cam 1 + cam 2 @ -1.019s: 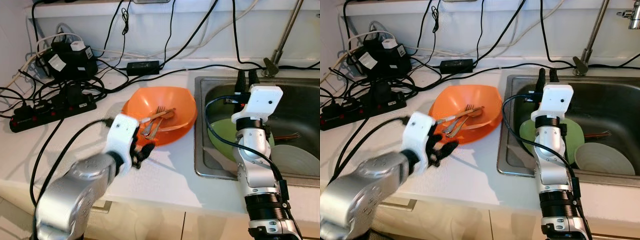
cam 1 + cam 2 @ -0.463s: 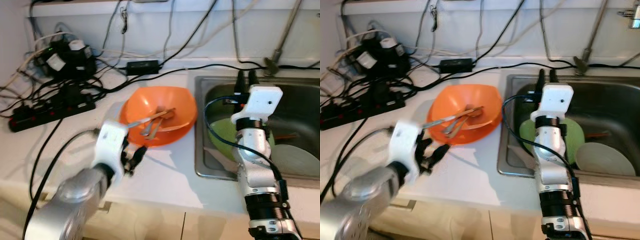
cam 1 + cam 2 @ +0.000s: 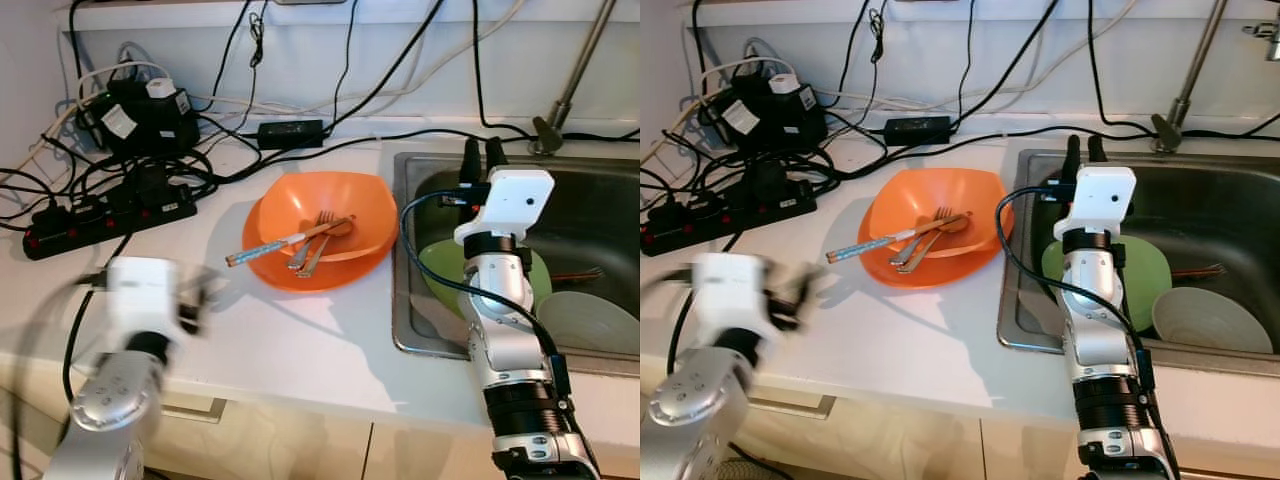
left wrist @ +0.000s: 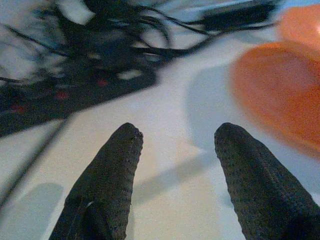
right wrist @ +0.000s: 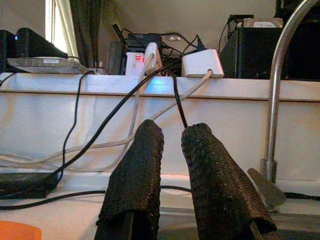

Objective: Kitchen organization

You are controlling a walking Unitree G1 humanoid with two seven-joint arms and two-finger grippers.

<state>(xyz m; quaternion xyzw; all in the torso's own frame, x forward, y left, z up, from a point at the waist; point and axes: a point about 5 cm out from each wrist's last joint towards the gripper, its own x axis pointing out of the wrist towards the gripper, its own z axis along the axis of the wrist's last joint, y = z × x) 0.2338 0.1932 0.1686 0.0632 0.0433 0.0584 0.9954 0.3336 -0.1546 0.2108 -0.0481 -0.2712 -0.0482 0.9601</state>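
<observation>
- The left gripper (image 4: 175,150) hangs low over the near left of the white counter (image 3: 330,340). Its fingers are spread wide with nothing between them. The arm is blurred in the head views, so its exact pose is hard to fix. It points toward the bowl, probably so it can reach in.
- The white plate (image 3: 600,320) lies flat in the near right of the sink (image 3: 1230,215), with the green plate (image 3: 1145,280) just left of it. Both probably sit there for washing or sorting.
- The right gripper (image 5: 172,150) is raised over the sink's left side with its fingers pointing up toward the far wall. They are nearly together, with a slim gap, and hold nothing. This looks like a parked pose, clear of the dishes.
- The orange bowl (image 3: 300,200) sits mid-counter, just left of the sink. It gathers a fork (image 3: 318,228) and other cutlery, including a long patterned handle (image 3: 265,248) that sticks out over its left rim.
- The black power strip (image 3: 100,215) and tangled cables (image 3: 200,160) lie at the far left, along the wall and well apart from the sink.
</observation>
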